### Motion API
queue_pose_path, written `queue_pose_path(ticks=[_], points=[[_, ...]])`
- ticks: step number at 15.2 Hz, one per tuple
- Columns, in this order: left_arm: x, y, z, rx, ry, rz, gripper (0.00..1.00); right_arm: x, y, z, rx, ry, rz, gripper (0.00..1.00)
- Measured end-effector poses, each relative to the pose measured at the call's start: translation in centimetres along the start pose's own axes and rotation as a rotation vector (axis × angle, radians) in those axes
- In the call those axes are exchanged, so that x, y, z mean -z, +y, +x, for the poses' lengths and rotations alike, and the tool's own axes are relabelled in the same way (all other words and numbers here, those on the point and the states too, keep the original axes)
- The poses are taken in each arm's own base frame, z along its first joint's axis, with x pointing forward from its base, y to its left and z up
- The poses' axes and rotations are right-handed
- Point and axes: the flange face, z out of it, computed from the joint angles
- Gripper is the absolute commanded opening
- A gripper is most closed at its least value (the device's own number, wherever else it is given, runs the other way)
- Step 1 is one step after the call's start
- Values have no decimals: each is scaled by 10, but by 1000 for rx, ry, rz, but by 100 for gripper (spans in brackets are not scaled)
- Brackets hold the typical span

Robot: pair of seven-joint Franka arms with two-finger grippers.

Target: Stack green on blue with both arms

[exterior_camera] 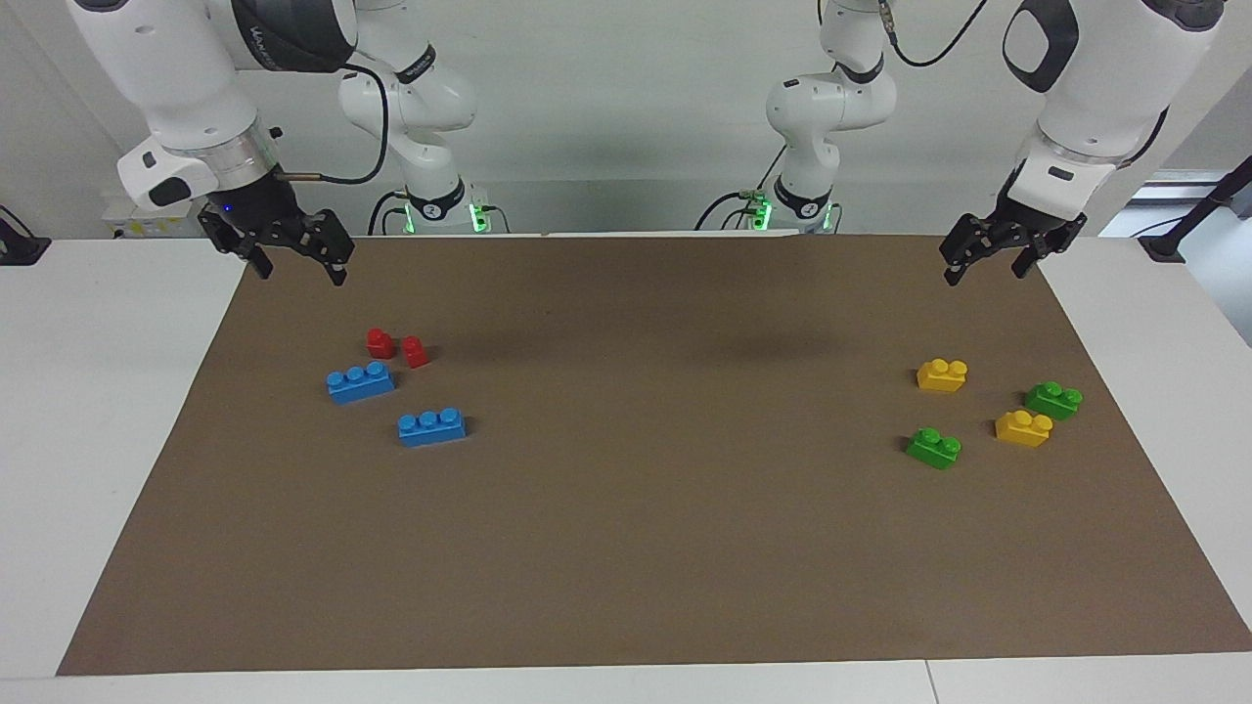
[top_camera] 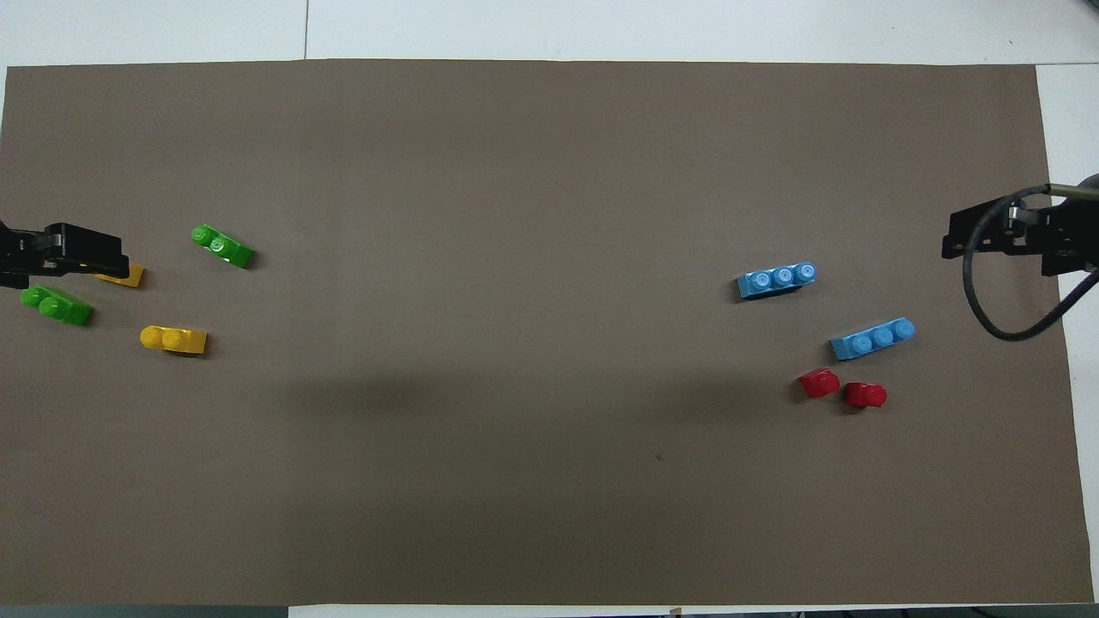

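Two green bricks lie on the brown mat [exterior_camera: 626, 548] at the left arm's end: one [exterior_camera: 934, 447] [top_camera: 222, 245] farther from the robots, one [exterior_camera: 1053, 399] [top_camera: 56, 305] nearer the mat's end. Two blue bricks lie at the right arm's end: one [exterior_camera: 361, 381] [top_camera: 871, 338] nearer to the robots, one [exterior_camera: 431, 427] [top_camera: 776, 280] farther. My left gripper [exterior_camera: 985, 276] [top_camera: 69, 251] hangs open and empty above the middle of the mat's edge at its end. My right gripper [exterior_camera: 301, 274] [top_camera: 987, 236] hangs open and empty above the middle of the mat's edge at its end.
Two yellow bricks [exterior_camera: 942, 374] [exterior_camera: 1023, 427] lie among the green ones; in the overhead view one [top_camera: 174, 340] shows whole and the other [top_camera: 124, 275] is partly covered by the left gripper. Two small red pieces [exterior_camera: 380, 342] [exterior_camera: 415, 351] lie beside the nearer blue brick.
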Motion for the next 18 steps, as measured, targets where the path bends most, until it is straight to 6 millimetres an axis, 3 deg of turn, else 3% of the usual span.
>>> queue_pose_path(ticks=[3,9,14,18], points=[[0,-1,0,20,0,-4,100,-17,-7,9,-296,-19,67,100],[2,-3,4,372,27,-57,100,-87,-20,42,-921,-286,224,100],[-10,-2,15,710,53,-107,100,-145,-6,64,-1106,-438,236,100],[-37,-9,31,877,40,-114,100,-194,-2,62,-1125,-467,207,100]])
